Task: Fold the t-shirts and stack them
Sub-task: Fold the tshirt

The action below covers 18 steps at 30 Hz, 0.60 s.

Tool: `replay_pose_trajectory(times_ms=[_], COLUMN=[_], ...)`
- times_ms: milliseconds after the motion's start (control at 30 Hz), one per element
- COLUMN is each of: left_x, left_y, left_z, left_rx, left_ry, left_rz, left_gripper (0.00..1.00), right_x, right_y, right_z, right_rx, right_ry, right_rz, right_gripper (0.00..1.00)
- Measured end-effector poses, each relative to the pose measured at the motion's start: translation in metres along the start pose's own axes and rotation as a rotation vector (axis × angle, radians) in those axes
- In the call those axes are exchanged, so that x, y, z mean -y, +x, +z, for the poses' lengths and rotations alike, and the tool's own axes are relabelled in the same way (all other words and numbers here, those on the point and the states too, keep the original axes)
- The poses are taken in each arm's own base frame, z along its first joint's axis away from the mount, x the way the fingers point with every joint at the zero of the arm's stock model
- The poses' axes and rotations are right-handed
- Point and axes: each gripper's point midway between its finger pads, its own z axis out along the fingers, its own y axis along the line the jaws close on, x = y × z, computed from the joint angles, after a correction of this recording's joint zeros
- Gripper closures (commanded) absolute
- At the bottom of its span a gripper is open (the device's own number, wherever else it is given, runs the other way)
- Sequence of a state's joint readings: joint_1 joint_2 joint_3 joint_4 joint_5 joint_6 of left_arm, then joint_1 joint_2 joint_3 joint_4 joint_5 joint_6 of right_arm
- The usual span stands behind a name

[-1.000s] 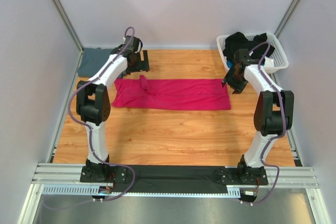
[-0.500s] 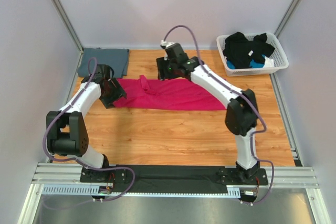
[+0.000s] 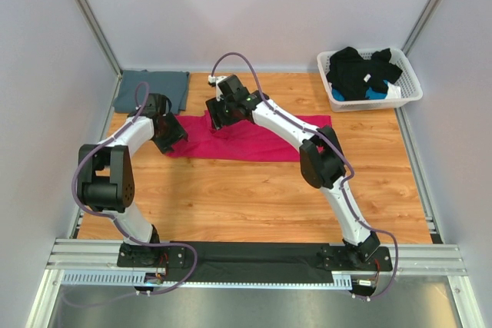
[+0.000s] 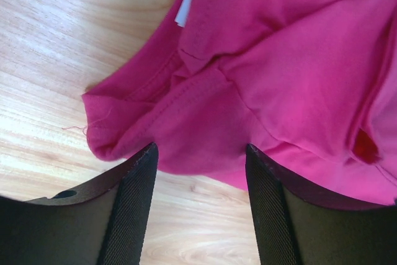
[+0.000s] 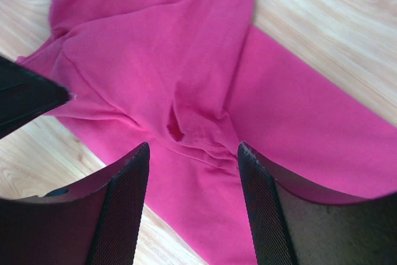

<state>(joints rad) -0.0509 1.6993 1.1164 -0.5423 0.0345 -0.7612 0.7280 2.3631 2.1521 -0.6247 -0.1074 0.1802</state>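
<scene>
the magenta t-shirt (image 3: pixel 265 141) lies spread as a long band across the far half of the wooden table (image 3: pixel 231 197), flat toward its right end and bunched at its left. the left gripper (image 3: pixel 171 136) hangs low over that left end. its wrist view shows the jaws standing wide apart, with the hemmed, rumpled edge of the cloth between them and nothing clamped. a small white label (image 4: pixel 183 9) peeks out from a fold there. the right arm reaches across the table, and the right gripper (image 3: pixel 218 115) is above the shirt's far edge near the left end. its jaws are also spread wide, over a creased sleeve folded onto the body. the slate blue-grey t-shirt (image 3: pixel 151 90) sits folded flat in the far left corner, just beyond the magenta one. a white lattice basket (image 3: pixel 413 91) in the far right corner holds dark clothes (image 3: pixel 355 71).
</scene>
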Motion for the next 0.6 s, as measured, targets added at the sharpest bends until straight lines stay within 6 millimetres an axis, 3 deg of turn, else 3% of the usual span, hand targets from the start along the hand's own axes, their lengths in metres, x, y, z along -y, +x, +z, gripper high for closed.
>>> replay_pose_trajectory(times_ms=[200, 367, 467, 567, 600], left_x=[-0.007, -0.009, -0.010, -0.009, -0.008], left_y=[0.003, 0.005, 0.005, 0.003, 0.002], left_z=[0.011, 0.015, 0.017, 0.017, 0.016], left_rx=[-0.015, -0.024, -0.029, -0.029, -0.027], left_ry=[-0.034, -0.045, -0.048, -0.049, -0.048], left_rz=[-0.002, -0.002, -0.001, 0.002, 0.003], left_gripper=[0.37, 0.38, 0.39, 0.39, 0.39], right_x=[-0.017, -0.016, -0.006, 0.007, 0.012], right_y=[0.006, 0.021, 0.031, 0.036, 0.037], right_z=[0.008, 0.025, 0.036, 0.043, 0.045], right_rx=[-0.003, -0.029, -0.046, -0.053, -0.053], right_ry=[-0.027, -0.004, 0.034, 0.084, 0.103], right_rz=[-0.058, -0.082, -0.084, -0.086, -0.090], right_gripper=[0.45, 0.51, 0.62, 0.81, 0.92])
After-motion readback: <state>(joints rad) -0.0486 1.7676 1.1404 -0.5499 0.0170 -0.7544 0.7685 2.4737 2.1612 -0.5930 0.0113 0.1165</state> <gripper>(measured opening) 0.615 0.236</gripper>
